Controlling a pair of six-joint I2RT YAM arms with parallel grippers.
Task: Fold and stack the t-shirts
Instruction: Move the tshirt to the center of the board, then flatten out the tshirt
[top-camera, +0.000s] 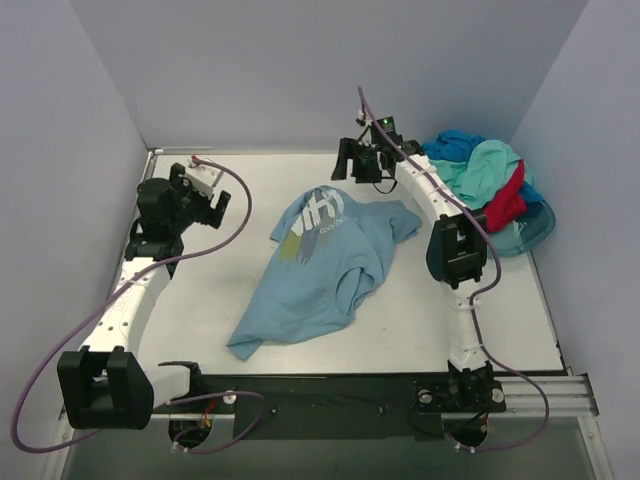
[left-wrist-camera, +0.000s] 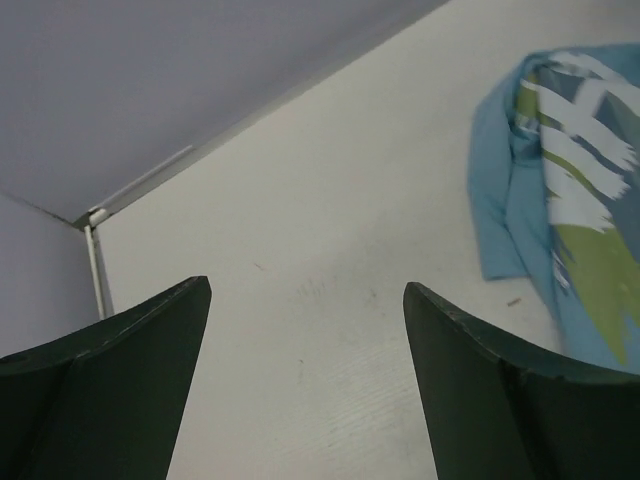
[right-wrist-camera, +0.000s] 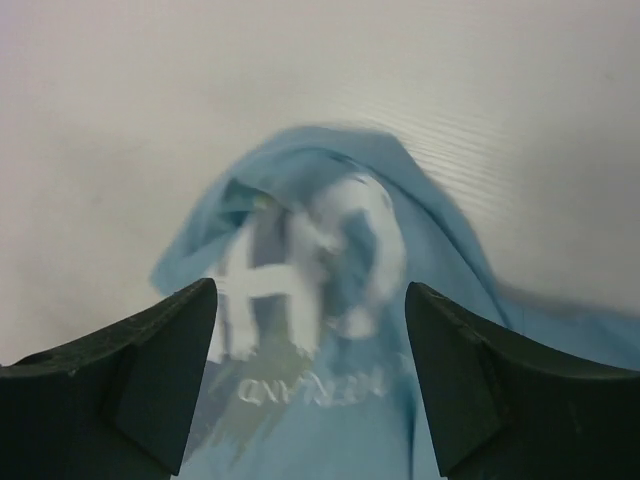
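Top view: light blue t-shirt (top-camera: 322, 268) lies rumpled, print up, mid-table (top-camera: 200, 300). Other shirts (top-camera: 480, 170) are heaped over a teal tub (top-camera: 535, 230), far right. Right gripper (top-camera: 360, 165) hovers at the shirt's far edge; left gripper (top-camera: 212, 195) is well apart, far left

Left wrist: jaws wide, nothing between them, bare table below, shirt off to the right

Right wrist: jaws wide, holding nothing; bunched, blurred cloth below

Judgement: flatten first. Each gripper pinches one shoulder corner, single layer, and they pull apart evenly before any fold
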